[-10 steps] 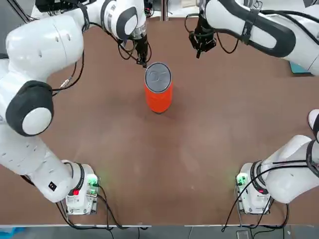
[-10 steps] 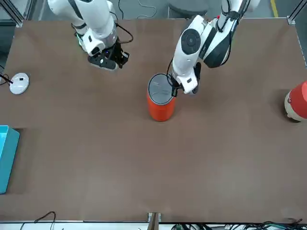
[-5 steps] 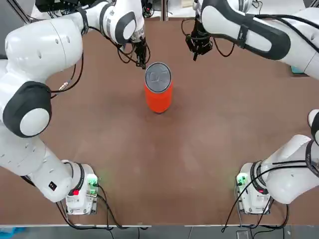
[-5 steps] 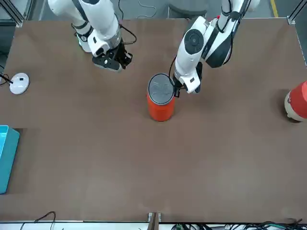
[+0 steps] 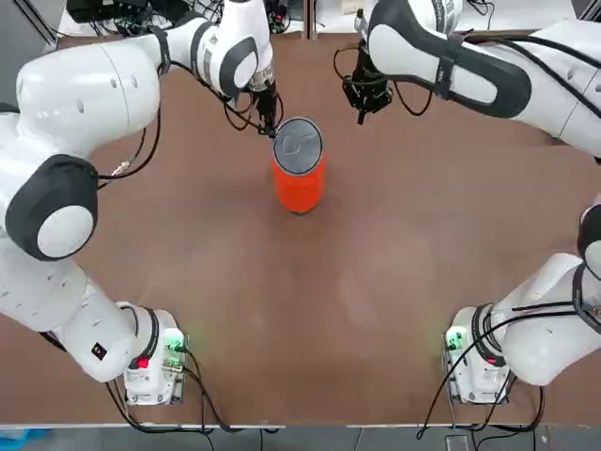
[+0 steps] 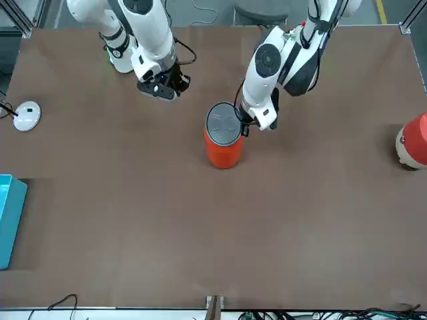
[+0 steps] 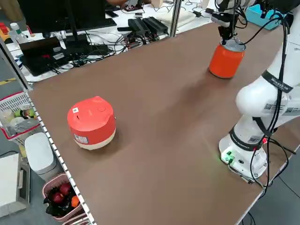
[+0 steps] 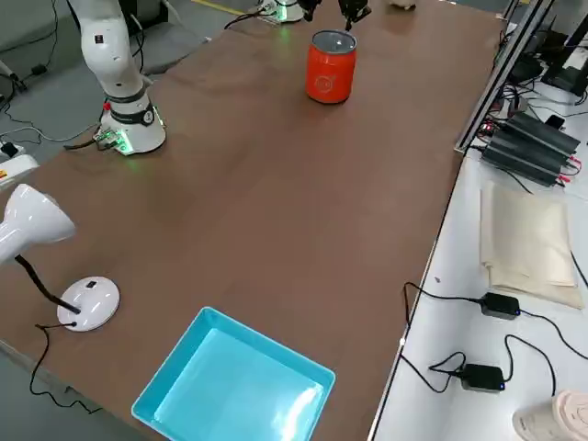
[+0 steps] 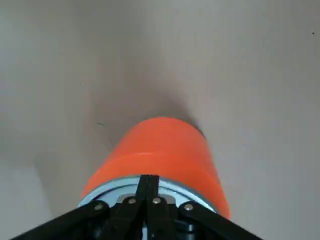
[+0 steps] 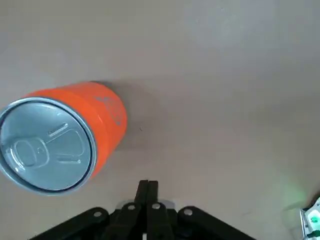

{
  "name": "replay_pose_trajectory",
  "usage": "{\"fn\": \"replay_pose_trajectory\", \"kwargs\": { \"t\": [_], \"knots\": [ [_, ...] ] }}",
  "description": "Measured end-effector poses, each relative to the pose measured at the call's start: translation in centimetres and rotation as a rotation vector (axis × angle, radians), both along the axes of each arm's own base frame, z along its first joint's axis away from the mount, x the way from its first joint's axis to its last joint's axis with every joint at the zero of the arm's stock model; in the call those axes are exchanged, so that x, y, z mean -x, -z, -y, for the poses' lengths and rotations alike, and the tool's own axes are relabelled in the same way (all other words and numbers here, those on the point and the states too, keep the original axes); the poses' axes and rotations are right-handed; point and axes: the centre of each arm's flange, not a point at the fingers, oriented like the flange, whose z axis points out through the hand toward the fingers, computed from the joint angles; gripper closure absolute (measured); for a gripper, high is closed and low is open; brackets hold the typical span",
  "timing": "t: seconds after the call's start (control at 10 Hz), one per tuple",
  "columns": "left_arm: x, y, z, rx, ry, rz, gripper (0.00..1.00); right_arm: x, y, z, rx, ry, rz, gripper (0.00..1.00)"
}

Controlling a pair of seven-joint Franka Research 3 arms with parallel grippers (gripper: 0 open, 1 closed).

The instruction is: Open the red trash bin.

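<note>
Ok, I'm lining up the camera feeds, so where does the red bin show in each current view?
Top: bin above centre.
Front: just above centre.
Left side: upper right.
Right side: top, right of centre.
Left wrist: bottom centre, behind the left end effector.
Right wrist: left edge, around mid-height.
Shared landmark: the bin's round grey lid, at least partly visible in all six.

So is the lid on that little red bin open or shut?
Shut: the grey lid sits flat inside the rim of the red bin, with no gap showing.
</note>
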Motion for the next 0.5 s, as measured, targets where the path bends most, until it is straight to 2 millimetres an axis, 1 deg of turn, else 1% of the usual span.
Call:
{"fn": "replay_pose_trajectory", "kwargs": {
  "t": [0.5],
  "knots": [
    [0.11,0.41,-0.09,-0.002,-0.001,-0.001,0.99,0.2,0.79,-1.04,-0.019,0.005,-0.013,0.99]
  ]
}}
